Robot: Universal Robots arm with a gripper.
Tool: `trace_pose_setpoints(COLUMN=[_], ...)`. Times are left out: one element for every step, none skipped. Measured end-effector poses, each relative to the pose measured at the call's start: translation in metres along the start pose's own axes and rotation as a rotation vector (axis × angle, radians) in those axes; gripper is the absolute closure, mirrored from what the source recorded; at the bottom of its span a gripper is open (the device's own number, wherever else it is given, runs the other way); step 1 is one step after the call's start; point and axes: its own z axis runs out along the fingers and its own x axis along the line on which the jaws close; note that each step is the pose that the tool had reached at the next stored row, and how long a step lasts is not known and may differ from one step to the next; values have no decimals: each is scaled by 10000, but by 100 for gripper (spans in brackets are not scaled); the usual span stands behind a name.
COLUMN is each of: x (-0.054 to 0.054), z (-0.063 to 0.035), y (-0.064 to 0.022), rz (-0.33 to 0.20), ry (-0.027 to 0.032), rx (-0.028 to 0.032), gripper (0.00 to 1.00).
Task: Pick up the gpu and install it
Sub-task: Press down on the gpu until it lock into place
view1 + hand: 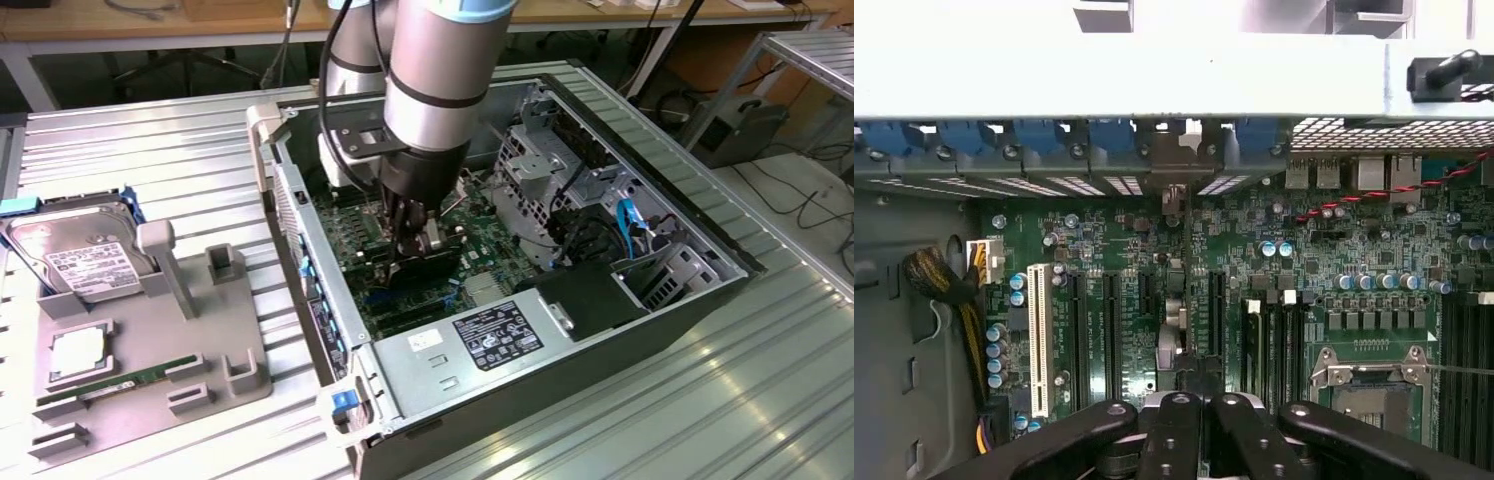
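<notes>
My arm: reaches down from above into the open computer case (561, 200), which lies on its side on the ribbed metal table (747, 400)
My gripper (416, 245): low inside the case, just over the motherboard (387, 290); in the wrist view my black fingers (1172, 435) are drawn close together, pinching the gpu
The gpu (424, 262): held edge-on between my fingers, standing upright over the expansion slots; in the wrist view it shows as a thin vertical edge (1187, 290) running from my fingers toward the rear wall of the case, its metal end (1174, 200) close to the slot openings there
Seating: I cannot tell whether the card's lower edge is already in a slot or just above it
Expansion slots: a white slot (1038, 340) and several black ones (1110, 335) lie parallel to the card on either side
Blue clips (1039, 135): a row along the rear wall of the case, above the slot openings
CPU socket (1369, 385): bare, with its silver frame, well to one side of the card
Power supply (494, 335): grey box with a label, at the near end of the case in the exterior view
Grey fixture tray (160, 340): on the table toward the exterior view's left, apart from the case
On the tray: a hard drive (74, 260) standing in its holder, a CPU chip (78, 350) lying flat and a RAM stick (107, 385) standing on its long edge
</notes>
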Motion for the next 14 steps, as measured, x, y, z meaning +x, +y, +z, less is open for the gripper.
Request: trace_pose_setpoints(x=[0, 0, -1, 0, 0, 0, 1, 1, -1, -2, -3, -5, -6, -7], z=[4, 9, 19, 21, 24, 26, 26, 25, 17, -27, -72, -135, -187, -228], y=[0, 0, 1, 2, 3, 3, 3, 3, 3, 4, 5, 7, 8, 9], rz=[-2, -3, -2, -2, -4, -5, -5, -5, -4, -4, -4, -4, -4, -4], ry=[-1, -7, -15, -7, -3, -1, 1, 1, -10, -12, -4, -3, -4, -4], rx=[0, 3, 8, 3, 1, 0, 0, 0, 5, 7, 2, 2, 2, 2], gripper=[89, 89, 89, 89, 89, 89, 89, 89, 89, 89, 89, 89, 89, 89])
